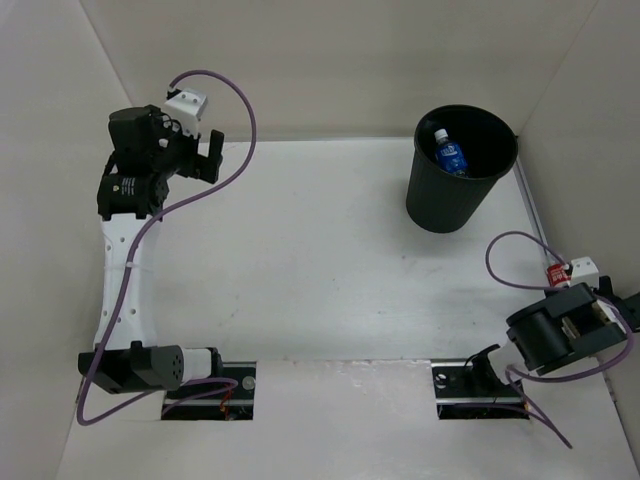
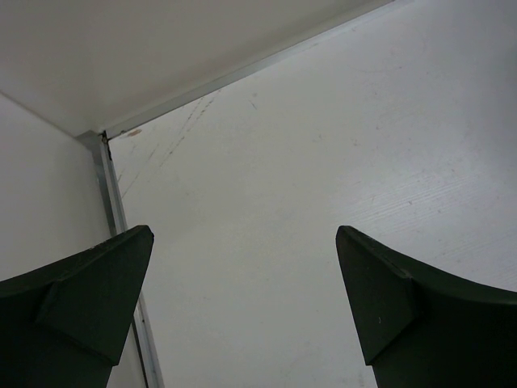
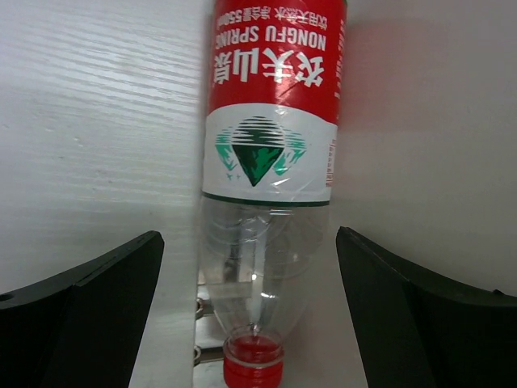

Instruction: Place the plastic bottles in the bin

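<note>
The right gripper (image 3: pixel 248 236) stands open, its jaws on either side of the red-labelled bottle (image 3: pixel 271 121) and clear of it. The bottle lies with its cap toward the wrist, apparently along the right edge of the table (image 1: pixel 320 260). Farther off, the bin (image 1: pixel 440 205) stands upright with a blue-labelled bottle (image 1: pixel 450 156) inside. The left gripper (image 2: pixel 245 233) hangs open over the far-left corner.

The bin (image 1: pixel 440 205), a round black wastebasket tapering toward its base, stands upright on the counter (image 1: pixel 320 270) at about one o'clock in the top view, close to the back wall. Inside it lies a clear bottle with a blue label (image 1: pixel 451 157), tilted, its white cap toward eleven o'clock. The red-labelled bottle (image 3: pixel 271 121) is clear with a red cap. Its label is red, with a white band bearing a green emblem. In the right wrist view its cap points to six o'clock. From above, only a red sliver shows at the counter's four o'clock edge.
</note>
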{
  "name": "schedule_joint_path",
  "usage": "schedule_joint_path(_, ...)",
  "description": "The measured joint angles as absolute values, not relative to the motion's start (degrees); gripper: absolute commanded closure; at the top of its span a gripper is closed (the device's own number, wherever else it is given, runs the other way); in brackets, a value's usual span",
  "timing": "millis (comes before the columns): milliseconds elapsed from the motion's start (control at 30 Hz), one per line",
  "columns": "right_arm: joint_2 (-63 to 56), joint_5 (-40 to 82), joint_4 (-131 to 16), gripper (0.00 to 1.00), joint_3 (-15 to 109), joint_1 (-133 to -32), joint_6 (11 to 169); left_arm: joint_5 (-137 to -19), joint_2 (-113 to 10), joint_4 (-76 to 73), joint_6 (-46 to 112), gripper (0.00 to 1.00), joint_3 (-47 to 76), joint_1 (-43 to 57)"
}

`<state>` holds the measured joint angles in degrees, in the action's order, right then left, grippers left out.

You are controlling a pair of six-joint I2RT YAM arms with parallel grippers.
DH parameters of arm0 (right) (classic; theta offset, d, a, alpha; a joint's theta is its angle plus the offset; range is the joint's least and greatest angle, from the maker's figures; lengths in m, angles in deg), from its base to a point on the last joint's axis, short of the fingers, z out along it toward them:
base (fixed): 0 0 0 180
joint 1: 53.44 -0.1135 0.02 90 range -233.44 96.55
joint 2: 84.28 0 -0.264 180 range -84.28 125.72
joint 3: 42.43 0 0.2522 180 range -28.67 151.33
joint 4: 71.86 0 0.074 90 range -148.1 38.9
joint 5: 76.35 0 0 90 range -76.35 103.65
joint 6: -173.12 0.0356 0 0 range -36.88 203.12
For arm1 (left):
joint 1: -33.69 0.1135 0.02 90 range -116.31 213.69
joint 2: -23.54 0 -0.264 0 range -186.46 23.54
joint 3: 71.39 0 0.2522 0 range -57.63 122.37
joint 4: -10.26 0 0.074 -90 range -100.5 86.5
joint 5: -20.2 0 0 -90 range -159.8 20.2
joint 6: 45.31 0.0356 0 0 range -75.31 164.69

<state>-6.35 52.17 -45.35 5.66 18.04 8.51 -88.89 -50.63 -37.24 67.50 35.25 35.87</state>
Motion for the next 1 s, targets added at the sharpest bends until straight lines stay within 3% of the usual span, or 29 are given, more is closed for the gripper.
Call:
schedule_joint_path(267, -3.7, 51.8, -52.9, 0.16, 4.1, 18.1, 10.2, -89.7, -50.5, -37.6, 67.5, 0.00, 35.3, 36.8)
schedule_joint_path(333, -3.2, 51.8, -53.6, 0.31, 4.1, 18.1, 10.4, -90.0, -50.5, -37.7, 67.5, 0.00, 35.3, 37.2)
schedule_joint_path(400, -2.7, 51.8, -54.5, 0.57, 4.1, 18.1, 10.5, -90.2, -50.5, -37.9, 67.5, 0.00, 35.3, 37.4)
schedule_joint_path(500, -2.5, 51.8, -54.8, 0.73, 4.1, 17.9, 11.3, -90.6, -50.4, -38.1, 67.5, 0.00, 35.3, 37.9)
schedule_joint_path(700, -2.9, 50.6, -54.7, 0.95, 4.1, 16.7, 12.1, -91.2, -49.8, -38.1, 67.2, 0.00, 35.3, 38.4)
schedule_joint_path(767, -3.9, 49.5, -54.3, 1.00, 4.1, 15.6, 12.4, -91.4, -49.6, -38.1, 67.1, 0.00, 35.3, 38.5)
schedule_joint_path(1000, -17.5, 48.8, -49.2, 1.00, 3.9, 10.7, 14.7, -91.8, -48.9, -38.0, 66.9, 0.00, 35.3, 38.7)
